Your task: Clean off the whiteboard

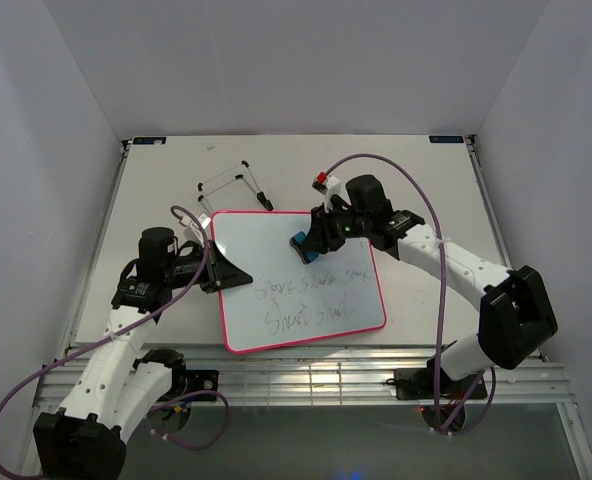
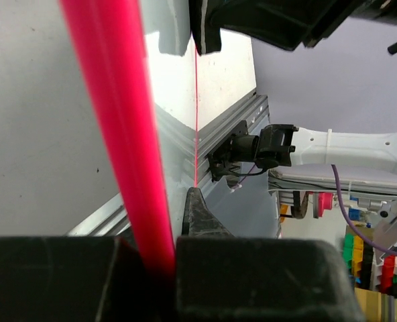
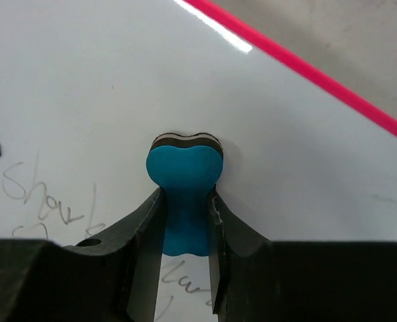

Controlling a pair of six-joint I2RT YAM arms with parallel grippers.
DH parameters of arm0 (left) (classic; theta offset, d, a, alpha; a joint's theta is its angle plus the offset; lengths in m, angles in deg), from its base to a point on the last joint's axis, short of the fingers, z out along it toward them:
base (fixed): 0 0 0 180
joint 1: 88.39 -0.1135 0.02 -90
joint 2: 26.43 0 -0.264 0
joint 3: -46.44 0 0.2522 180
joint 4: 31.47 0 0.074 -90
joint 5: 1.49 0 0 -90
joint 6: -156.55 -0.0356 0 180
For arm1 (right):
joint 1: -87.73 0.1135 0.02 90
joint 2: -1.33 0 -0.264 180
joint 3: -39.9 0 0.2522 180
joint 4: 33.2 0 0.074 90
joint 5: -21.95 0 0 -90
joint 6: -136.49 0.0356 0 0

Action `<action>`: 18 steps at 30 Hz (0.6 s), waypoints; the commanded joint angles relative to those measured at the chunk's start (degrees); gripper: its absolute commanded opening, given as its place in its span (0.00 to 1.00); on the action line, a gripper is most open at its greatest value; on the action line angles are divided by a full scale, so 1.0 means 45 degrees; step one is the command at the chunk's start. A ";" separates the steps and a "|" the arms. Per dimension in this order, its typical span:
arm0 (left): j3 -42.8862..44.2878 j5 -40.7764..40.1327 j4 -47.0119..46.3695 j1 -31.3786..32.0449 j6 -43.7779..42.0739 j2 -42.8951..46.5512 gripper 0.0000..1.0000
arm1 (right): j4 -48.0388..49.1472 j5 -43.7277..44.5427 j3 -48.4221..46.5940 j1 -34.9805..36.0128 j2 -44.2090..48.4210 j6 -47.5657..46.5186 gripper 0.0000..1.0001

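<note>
Containers: none are seen on the table (image 1: 426, 190); only a small wire stand (image 1: 234, 186) is set beyond the whiteboard's far edge.
Whiteboard (image 1: 276, 260): a large white board with rounded corners and a thin pink-red frame is laid flat on the table, slightly rotated, between the two sets of fingers.
Handwriting (image 1: 311, 300): two lines of dark scrawl are seen on the near half of the board; the far half is blank.
Left fingers (image 1: 219, 268): they are closed on the whiteboard's left edge; in the left wrist view the pink-red frame (image 2: 121, 134) is pinched between them.
Right fingers (image 1: 304, 246): they are clenched on the blue eraser (image 1: 301, 243), which is held at the middle of the board's far part.
Eraser in the right wrist view (image 3: 184, 194): its narrow waist is gripped between the fingers (image 3: 143, 235), and its rounded end, with a dark layer, is pressed to the white surface just ahead of them.
Writing near the right fingers: strokes (image 3: 47, 194) are seen to the left of and below the fingers.
Hard to make out: the words cannot be read with certainty; part of the writing is hidden behind the right fingers, and the board is cut off in both wrist views.
</note>
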 commanded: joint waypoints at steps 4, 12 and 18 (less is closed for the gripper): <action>0.0196 -0.1050 -0.1508 0.0312 -0.2967 0.0849 0.00 | -0.1568 0.2158 -0.1495 -0.1181 -0.2213 -0.0374 0.08; 0.0157 -0.1167 -0.1489 0.0312 -0.2947 0.0989 0.00 | -0.2216 0.2462 0.0397 -0.4326 -0.3112 -0.0590 0.08; 0.0177 -0.1342 -0.1489 0.0312 -0.2869 0.0598 0.00 | -0.1885 0.0506 0.1432 -0.4877 -0.2218 -0.0903 0.08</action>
